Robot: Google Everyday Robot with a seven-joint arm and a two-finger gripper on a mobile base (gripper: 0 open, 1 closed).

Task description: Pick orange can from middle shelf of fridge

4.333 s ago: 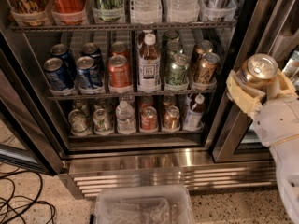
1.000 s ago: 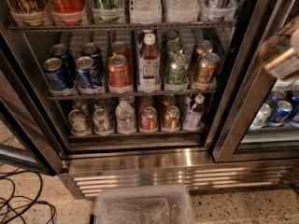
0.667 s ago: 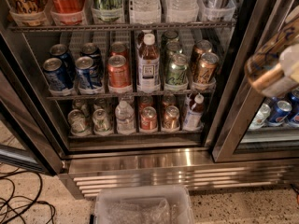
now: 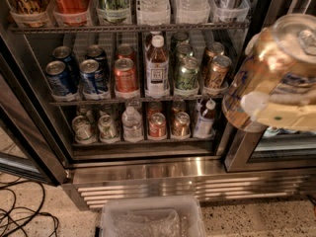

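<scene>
1. The hand [image 4: 264, 78] hangs at the right edge of the view, close to the camera. It is outside the fridge [image 4: 148, 174], in front of its right door post.
2. Its pale fingers [image 4: 281, 115] are clenched around the orange can [image 4: 281, 58], one beneath it and one showing at its upper left. The can is tilted, its silver top pointing up and to the right.
3. The held can is well clear of the middle shelf [image 4: 133, 101]. There, coppery cans [image 4: 217, 72], green cans [image 4: 186, 73], a brown bottle [image 4: 157, 65], an orange-red can [image 4: 125, 75] and blue cans [image 4: 91, 75] stand in rows.
4. Compared with a moment earlier, the can and hand loom much larger and sit further left. The shelf's contents are unchanged.
</scene>
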